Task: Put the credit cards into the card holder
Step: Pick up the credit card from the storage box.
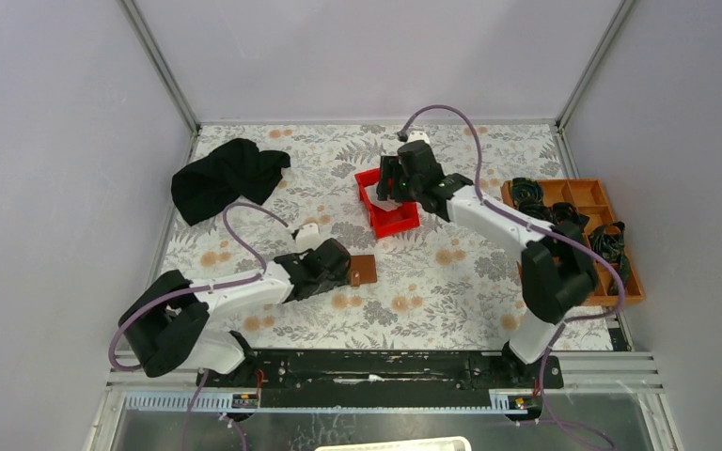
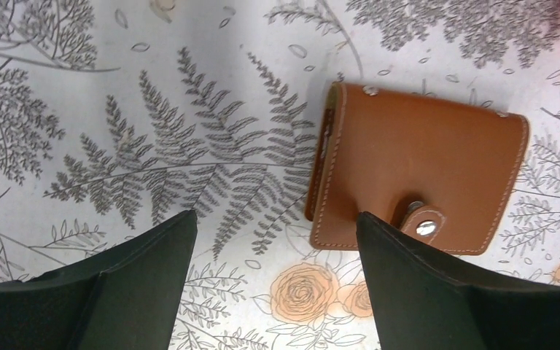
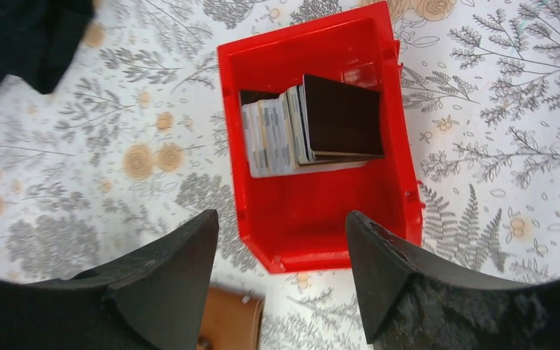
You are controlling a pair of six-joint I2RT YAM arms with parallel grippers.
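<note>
**Many cards packed tight, and a shut wallet**

Several cards [image 3: 313, 127] lean together as one stack in the far half of the red bin [image 3: 313, 211], a dark one on top and pale ones fanned out to its left. The bin sits at the table's centre, towards the far side. The wallet [image 2: 415, 171] lies flat on the table nearer and a little left of it, apart from the bin, folded with its clasp [image 2: 423, 222] unsnapped.

The right gripper [image 3: 281, 219] hangs over the bin, fingers apart and empty. Because the cards overlap so closely, a pinch could lift two or three at once, or skid off a slick face. A finger could also catch a bin wall and drag the light bin.

The left gripper [image 2: 273, 226] hovers low over the wallet's left edge, fingers spread and holding nothing. One finger covers the corner near the clasp. While the wallet is folded, no pocket is open, so a card brought over would have nowhere to go. Pulling the flap open with nothing pinning the wallet would probably slide it across the patterned cover.
</note>
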